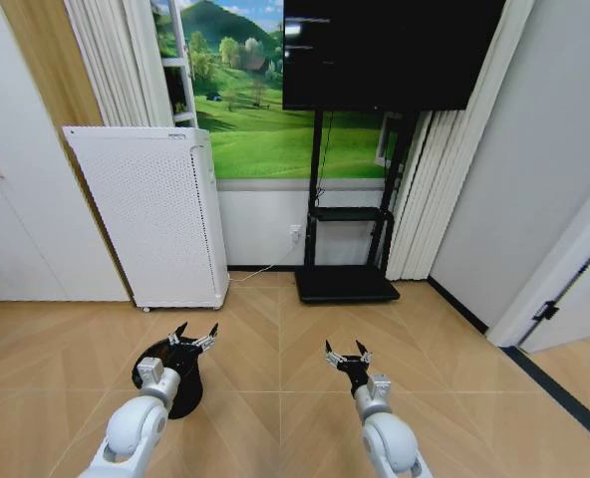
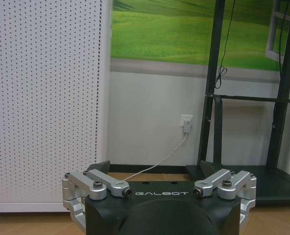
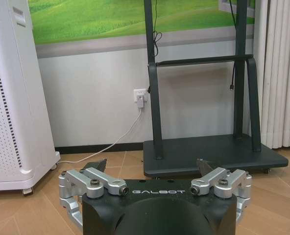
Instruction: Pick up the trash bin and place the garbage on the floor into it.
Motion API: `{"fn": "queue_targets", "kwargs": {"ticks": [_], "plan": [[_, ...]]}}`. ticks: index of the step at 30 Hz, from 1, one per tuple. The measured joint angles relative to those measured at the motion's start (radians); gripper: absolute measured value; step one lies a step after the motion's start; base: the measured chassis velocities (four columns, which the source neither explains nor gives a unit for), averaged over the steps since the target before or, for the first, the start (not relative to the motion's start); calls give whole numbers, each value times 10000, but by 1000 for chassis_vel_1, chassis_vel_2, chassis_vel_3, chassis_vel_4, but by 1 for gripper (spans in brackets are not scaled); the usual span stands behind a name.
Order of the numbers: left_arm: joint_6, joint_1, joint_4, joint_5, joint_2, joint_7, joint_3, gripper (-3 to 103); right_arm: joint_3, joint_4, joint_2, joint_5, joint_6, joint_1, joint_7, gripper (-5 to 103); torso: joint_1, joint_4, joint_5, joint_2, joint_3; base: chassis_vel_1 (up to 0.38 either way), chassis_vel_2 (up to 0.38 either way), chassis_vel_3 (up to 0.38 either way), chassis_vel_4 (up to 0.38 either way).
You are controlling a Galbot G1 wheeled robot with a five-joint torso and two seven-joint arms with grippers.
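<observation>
Head view first: both arms are reaching forward over the wood floor. The left gripper (image 1: 195, 335) is hovering with its fingers spread apart, holding nothing, and the trash bin (image 1: 170, 383) is sitting on the floor right under and just behind it, partly hidden by the arm. The right gripper (image 1: 347, 352) is hanging well off to the side of the bin, fingers also splayed and empty. Past the left gripper a white perforated appliance (image 1: 150, 214) is standing against the wall, and beyond the right one there's a black TV stand (image 1: 345, 282).

Left wrist view: the left gripper (image 2: 155, 169) is sitting wide apart, facing the appliance (image 2: 42, 103) and a wall socket (image 2: 186, 122).

Right wrist view: the right gripper (image 3: 152, 166) is gaping too, pointing at the TV stand (image 3: 208, 152).
</observation>
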Motion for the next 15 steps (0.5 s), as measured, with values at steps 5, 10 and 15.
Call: {"fn": "queue_targets", "kwargs": {"ticks": [5, 10, 15], "plan": [[124, 93, -232, 6, -6, -89, -40, 100, 29, 180, -134, 289, -117, 43, 100, 100, 59, -1, 0, 248, 189, 0, 0, 0, 0], [209, 327, -444, -1, -30, -172, -78, 100, 105, 273, -218, 470, -164, 117, 214, 100, 122, 0, 1, 463, 338, 0, 0, 0, 0], [252, 484, -505, -32, -92, -292, -177, 100, 246, 312, -275, 567, -194, 149, 258, 100, 171, 0, 1, 642, 473, 0, 0, 0, 0]]}}
